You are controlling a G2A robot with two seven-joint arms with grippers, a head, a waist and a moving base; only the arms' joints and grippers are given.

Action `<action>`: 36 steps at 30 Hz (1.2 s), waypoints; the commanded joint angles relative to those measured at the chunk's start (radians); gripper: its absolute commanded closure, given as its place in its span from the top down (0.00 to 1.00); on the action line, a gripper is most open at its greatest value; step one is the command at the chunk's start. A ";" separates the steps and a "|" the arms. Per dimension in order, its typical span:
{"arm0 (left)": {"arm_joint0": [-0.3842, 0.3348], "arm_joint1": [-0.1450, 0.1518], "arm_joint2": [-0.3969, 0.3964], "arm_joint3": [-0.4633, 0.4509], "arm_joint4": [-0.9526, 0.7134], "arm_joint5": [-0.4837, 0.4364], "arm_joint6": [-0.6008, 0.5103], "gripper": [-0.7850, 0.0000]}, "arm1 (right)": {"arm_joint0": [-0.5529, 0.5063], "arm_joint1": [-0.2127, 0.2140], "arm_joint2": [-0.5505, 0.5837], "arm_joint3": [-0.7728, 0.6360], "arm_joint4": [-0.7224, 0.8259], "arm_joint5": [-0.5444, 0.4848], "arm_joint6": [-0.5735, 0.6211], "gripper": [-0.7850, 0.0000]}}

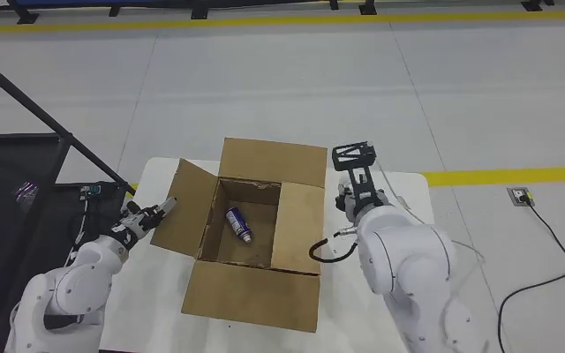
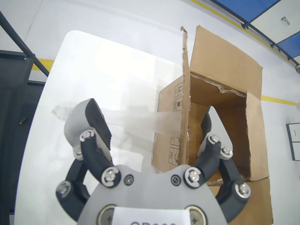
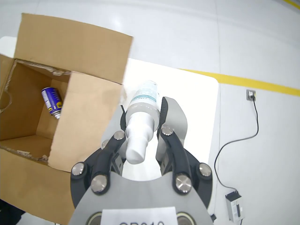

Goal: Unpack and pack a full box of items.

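Right gripper (image 3: 143, 113) pinches a clear plastic bottle with a white cap (image 3: 145, 97) near the cap end. It is over the white table (image 3: 187, 94), just beside the open brown cardboard box (image 1: 252, 300). We judge this a transfer between box and table.

A blue spray can (image 1: 238, 224) lies on the box floor.

Left gripper (image 2: 150, 119) is spread, straddling the box's left flap (image 2: 185, 94), probably to keep it from folding in.

Top camera looks down; wrist cameras, close behind left pincer (image 2: 151, 115) and right pincer (image 3: 143, 111), share the box (image 1: 272, 161).
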 commanded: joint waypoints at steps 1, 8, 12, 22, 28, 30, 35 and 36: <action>0.008 0.001 -0.024 0.004 -0.019 -0.002 0.011 1.00 | 0.061 -0.016 -0.066 0.095 0.039 0.010 -0.013 0.00; 0.029 0.004 -0.090 0.016 -0.063 0.037 0.048 1.00 | 0.230 -0.084 -0.221 0.456 0.247 -0.021 -0.090 0.00; 0.032 0.007 -0.105 0.027 -0.072 0.040 0.047 1.00 | 0.281 -0.117 -0.277 0.578 0.325 -0.038 -0.167 0.00; 0.021 0.010 -0.074 0.025 -0.060 0.028 0.041 1.00 | 0.304 -0.162 -0.360 0.644 0.317 -0.048 -0.209 0.00; 0.026 0.012 -0.064 0.013 -0.060 0.007 0.044 1.00 | 0.337 -0.195 -0.389 0.794 0.361 -0.075 -0.208 0.00; 0.029 0.013 -0.060 0.009 -0.059 -0.001 0.045 1.00 | 0.351 -0.206 -0.391 0.846 0.388 -0.088 -0.209 0.13; 0.033 0.016 -0.042 0.003 -0.036 -0.037 0.033 1.00 | 0.385 -0.228 -0.386 0.942 0.459 -0.149 -0.213 0.52; 0.031 0.016 -0.038 0.003 -0.032 -0.041 0.032 1.00 | 0.390 -0.231 -0.385 0.955 0.464 -0.154 -0.216 0.65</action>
